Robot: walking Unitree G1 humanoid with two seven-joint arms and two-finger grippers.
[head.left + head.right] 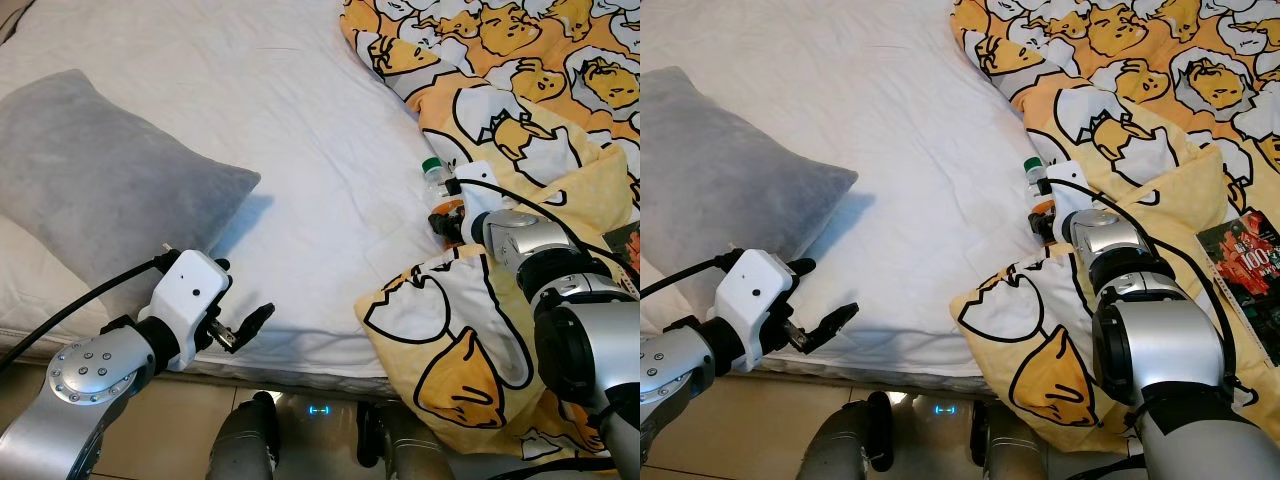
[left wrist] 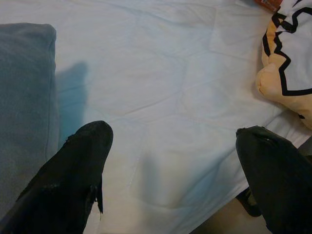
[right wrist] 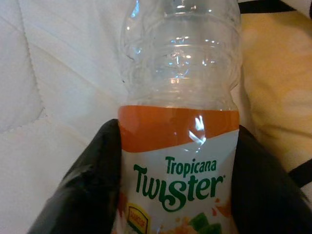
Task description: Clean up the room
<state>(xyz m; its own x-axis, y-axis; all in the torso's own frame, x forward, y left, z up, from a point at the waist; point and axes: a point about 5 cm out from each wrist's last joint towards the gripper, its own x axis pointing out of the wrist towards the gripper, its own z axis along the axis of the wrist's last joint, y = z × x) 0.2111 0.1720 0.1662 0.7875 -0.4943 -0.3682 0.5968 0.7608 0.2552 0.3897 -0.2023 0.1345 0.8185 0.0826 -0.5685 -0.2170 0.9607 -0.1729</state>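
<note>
Right gripper (image 3: pixel 175 195) was clamped around an empty plastic bottle (image 3: pixel 180 122) lying on the white bed sheet (image 1: pixel 300 130), at three o'clock beside the yellow blanket (image 1: pixel 520 110). Left gripper (image 1: pixel 240 330) hung open at seven o'clock. The pickup looked under way; lifting it clear seemed next.

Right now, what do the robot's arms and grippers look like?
Both arms are brushed silver metal with rounded joint housings; the left arm has a ring of small bolts. Each wrist carries a white boxy module, with a black cable running along it. The left gripper and right gripper each have two long black fingers.
</note>
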